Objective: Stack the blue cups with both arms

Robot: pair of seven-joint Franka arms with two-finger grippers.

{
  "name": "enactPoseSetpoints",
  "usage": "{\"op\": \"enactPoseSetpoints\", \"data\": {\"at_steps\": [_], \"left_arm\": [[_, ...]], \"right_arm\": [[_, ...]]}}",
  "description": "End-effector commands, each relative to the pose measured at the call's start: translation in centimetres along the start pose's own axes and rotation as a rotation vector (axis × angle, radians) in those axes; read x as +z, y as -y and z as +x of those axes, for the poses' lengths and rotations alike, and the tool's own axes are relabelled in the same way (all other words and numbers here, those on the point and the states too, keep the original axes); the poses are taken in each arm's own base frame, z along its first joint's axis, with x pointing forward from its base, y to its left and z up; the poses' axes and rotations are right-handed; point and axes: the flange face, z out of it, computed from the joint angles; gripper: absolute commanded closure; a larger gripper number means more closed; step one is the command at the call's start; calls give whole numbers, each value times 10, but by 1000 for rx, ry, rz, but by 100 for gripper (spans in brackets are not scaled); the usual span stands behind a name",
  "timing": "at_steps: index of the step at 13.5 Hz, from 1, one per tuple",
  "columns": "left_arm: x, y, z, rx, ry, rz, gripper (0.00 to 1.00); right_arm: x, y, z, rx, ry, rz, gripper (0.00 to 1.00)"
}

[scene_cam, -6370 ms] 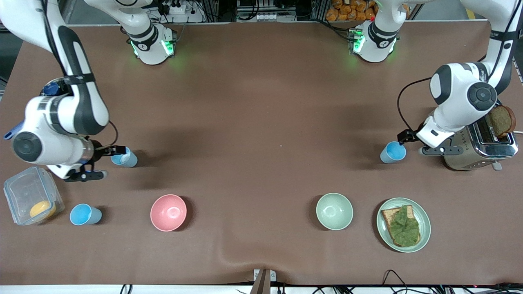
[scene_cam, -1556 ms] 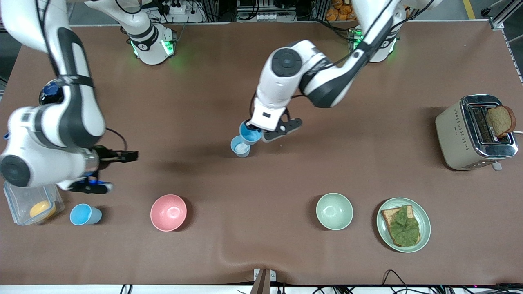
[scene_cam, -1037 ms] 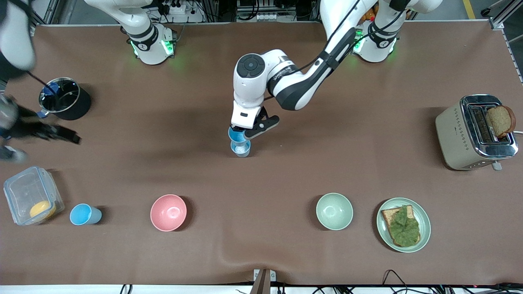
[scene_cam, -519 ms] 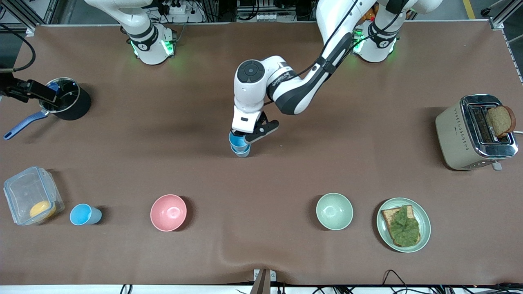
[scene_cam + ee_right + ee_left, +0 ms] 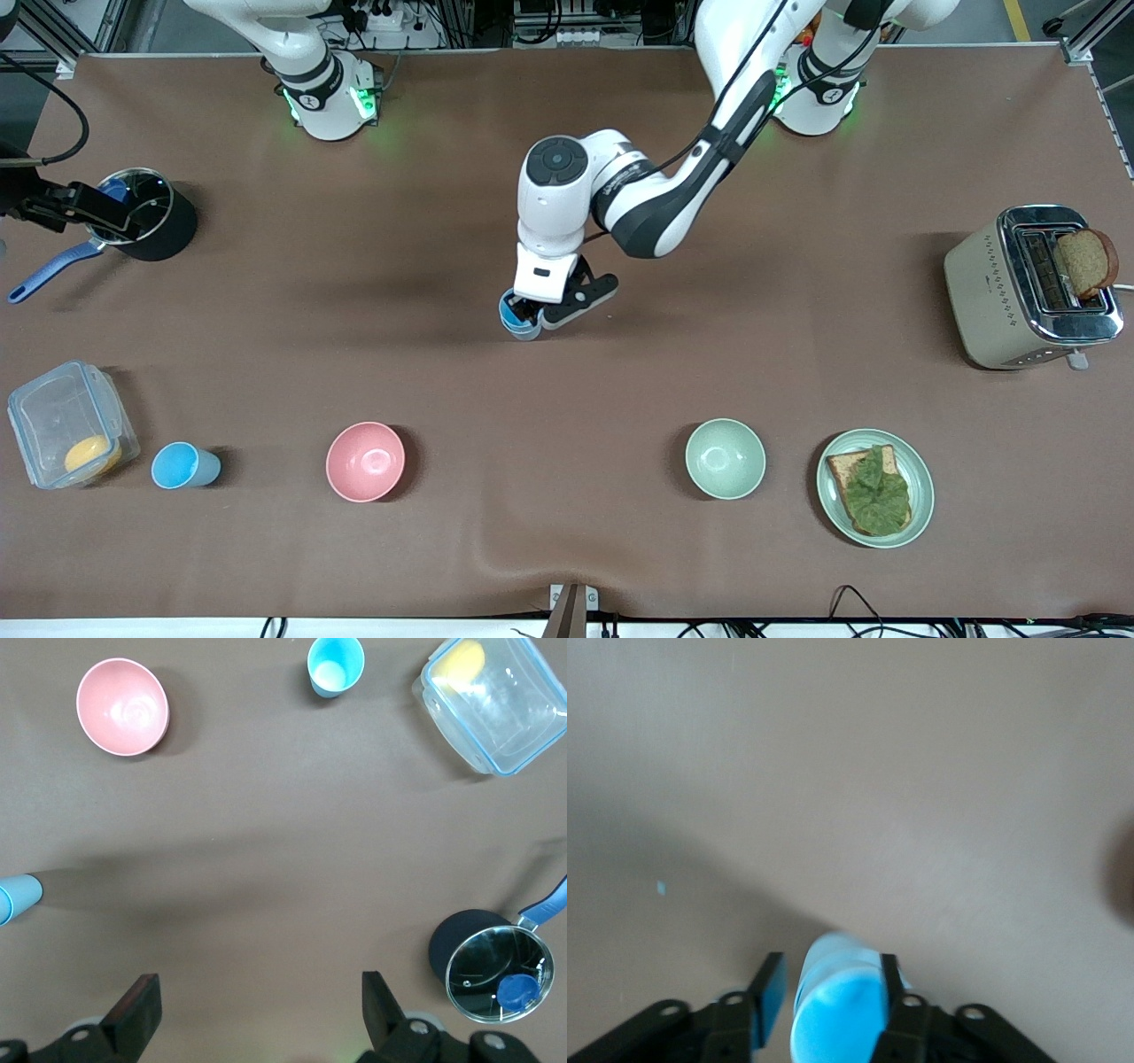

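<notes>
The middle of the brown worktop is blocked by two stacked light-blue plastic cups and the left gripper, bare cloth being seen all round them.

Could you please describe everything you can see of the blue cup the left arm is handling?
The blue cup is a small, tapered plastic tumbler, bright sky-blue inside, upright mid-table and nested in another blue cup standing on the brown table. The left tool straddles it, fingers on either side.

Stacked cups at the table's middle; pink bowl and green bowl lie nearer the camera
</notes>
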Motion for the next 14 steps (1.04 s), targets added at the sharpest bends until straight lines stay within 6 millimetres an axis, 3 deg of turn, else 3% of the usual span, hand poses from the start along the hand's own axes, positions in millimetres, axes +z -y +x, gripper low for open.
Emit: {"op": "enactPoseSetpoints", "data": {"at_steps": [1,3,8,14], "left_arm": [[-65,11,56,-45,-76,-21,0],[-104,25,103,-13,-105,-7,0],[-174,85,191,186,-95,143,0],[-241,186,309,412,50,149,0]], "right_arm": [[-3,3,7,-12,-4,-22,0],[-3,4,9,-14,-15,-21,0],[-3,7,11,-20,-27,-24,0],[-3,8,11,-20,-27,-21,0]]}}
